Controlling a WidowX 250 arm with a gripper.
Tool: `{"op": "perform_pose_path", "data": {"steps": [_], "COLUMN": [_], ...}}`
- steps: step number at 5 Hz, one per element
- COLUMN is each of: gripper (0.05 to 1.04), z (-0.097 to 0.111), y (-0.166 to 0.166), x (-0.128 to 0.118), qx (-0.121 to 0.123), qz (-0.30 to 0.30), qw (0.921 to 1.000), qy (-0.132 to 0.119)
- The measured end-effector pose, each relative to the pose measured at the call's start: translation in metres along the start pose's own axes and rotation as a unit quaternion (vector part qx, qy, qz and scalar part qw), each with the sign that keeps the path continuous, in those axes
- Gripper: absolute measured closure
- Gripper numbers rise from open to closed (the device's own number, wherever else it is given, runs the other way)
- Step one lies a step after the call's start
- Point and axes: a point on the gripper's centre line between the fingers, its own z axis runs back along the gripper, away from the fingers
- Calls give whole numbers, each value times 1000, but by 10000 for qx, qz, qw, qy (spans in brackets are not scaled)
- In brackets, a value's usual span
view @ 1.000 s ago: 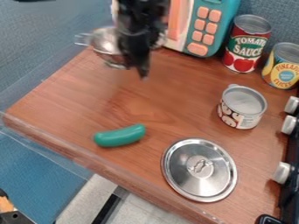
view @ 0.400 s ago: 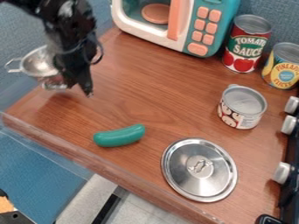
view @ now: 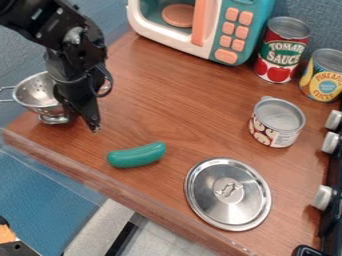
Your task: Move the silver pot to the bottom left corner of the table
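One silver metal pot (view: 40, 92), a colander-like bowl with perforated sides, a wire handle and a ring base, lies between 9 and 10 o'clock, clock centred on the view with 12 at its top edge. Handle points to 9. Pot is at the left end of the brown wood-grain table (view: 167, 112); whether the base touches the surface, cannot tell. Black two-finger gripper (view: 91, 124) is at the pot's 3 o'clock side, angled downward, closed on the rim; exact contact hidden behind the black parts. Arm enters from 10 to 11. Between 7 and 8: smooth green curved toy vegetable (view: 137, 155), lying flat, near the front edge, apart from the pot. At 5: round shiny metal lid (view: 207, 192), handle up. At 3: short grey-topped can with a pale picture label (view: 279, 137), upright. Between 1 and 2: tall red can with a green label band (view: 285, 42), upright. At 2, beside it: yellow-labelled metal can (view: 327, 62). Between 12 and 1: teal and white toy microwave (view: 256, 27), peach buttons and handle. From 3 to 4, right edge: white knobs (view: 323, 197) on a black panel
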Motion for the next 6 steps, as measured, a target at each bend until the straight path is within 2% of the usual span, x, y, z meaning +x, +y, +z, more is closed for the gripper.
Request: {"op": "perform_pose_path", "data": {"steps": [1,2,3,5,6], "gripper": [993,959,765,166,72], "z": [1,2,2,1,5], "y": [-8,-9,-9,-12,-13], "x": [-4,-7,-7,-4,-3], "qx": [-119,-121,-66,-127,-194], "qz": [-6,11,88,-64,-143], "qw": [9999,9999,9999,9999,9997], "qy": [-40,-43,-15,49,15]}}
